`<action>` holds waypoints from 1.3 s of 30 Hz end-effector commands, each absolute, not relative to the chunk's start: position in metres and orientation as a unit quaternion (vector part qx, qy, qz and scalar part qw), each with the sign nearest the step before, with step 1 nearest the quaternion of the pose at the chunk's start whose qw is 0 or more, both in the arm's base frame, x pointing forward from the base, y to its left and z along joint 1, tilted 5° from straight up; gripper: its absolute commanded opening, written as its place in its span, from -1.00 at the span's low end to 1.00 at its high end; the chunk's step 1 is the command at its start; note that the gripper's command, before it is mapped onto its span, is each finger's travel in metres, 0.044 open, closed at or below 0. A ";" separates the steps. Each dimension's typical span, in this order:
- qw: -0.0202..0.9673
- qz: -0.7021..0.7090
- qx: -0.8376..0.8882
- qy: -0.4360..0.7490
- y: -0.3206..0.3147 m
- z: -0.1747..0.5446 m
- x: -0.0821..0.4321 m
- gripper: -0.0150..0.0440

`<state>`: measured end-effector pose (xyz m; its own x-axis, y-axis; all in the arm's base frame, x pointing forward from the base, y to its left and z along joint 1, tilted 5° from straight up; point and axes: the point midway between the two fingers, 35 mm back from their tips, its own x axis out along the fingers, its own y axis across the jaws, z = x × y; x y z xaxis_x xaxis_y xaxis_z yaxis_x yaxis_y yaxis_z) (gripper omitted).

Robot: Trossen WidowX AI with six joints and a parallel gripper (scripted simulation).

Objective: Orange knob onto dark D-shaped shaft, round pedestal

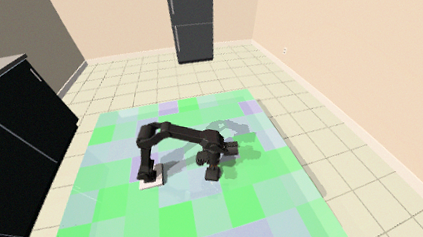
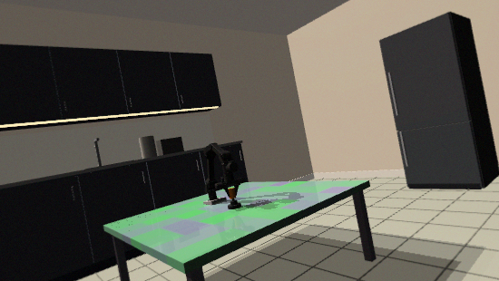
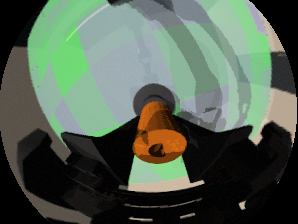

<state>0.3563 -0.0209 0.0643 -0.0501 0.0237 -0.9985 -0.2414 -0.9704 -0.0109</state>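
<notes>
The orange knob [image 2: 231, 193] [image 3: 159, 120] is held upright between the fingertips, its wide end with a dark hole facing the wrist camera. My gripper [image 3: 155, 118] is shut on the knob. The round dark pedestal [image 2: 234, 206] [image 1: 212, 174] [image 3: 141, 98] stands on the table directly under the knob. In the exterior view the knob's lower end is just above the pedestal, with a short dark part between them. In the wrist view the knob's narrow far end overlaps the pedestal's disc. The shaft's flat side is hidden, and how far the shaft is in the hole cannot be told.
The patchwork green and lilac table [image 1: 242, 205] [image 2: 150, 227] carries the arm's pale base plate [image 1: 151, 184], to the left of the pedestal in the top view. The arm's shadow falls across the table beyond the pedestal. Dark cabinets and a fridge stand away from the table.
</notes>
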 end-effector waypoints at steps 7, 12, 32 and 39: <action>0.109 0.717 -0.682 0.098 -0.021 0.069 0.358 -0.49; 0.188 0.701 -0.664 0.181 -0.021 0.069 0.358 -0.49; 0.563 0.433 -0.400 0.580 -0.022 0.065 0.355 -0.49; 0.643 0.280 -0.252 0.667 -0.022 0.066 0.356 -0.49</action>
<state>0.3554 -0.0213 0.0647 -0.0541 0.0253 -0.9982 -0.9867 0.1519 0.0573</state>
